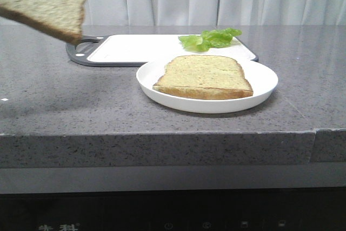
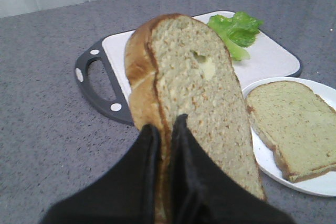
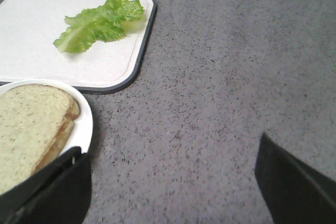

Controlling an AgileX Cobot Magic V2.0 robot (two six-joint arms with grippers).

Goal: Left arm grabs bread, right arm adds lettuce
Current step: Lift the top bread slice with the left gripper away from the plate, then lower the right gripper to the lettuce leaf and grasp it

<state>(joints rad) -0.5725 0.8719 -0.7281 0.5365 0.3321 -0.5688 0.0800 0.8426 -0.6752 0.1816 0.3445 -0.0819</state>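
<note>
Grey counter [image 1: 81, 112] | left end effector [image 2: 165, 124] clamps bread [image 2: 199, 93] | right end effector [image 3: 173, 182] agape, empty

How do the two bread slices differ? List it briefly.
The held bread is in the air, clamped on edge between the left gripper fingers; the slice on the plate lies flat on the white plate. The held bread has a small hole; the plated slice shows none. Both are tan, brown-crusted wholemeal.
</note>
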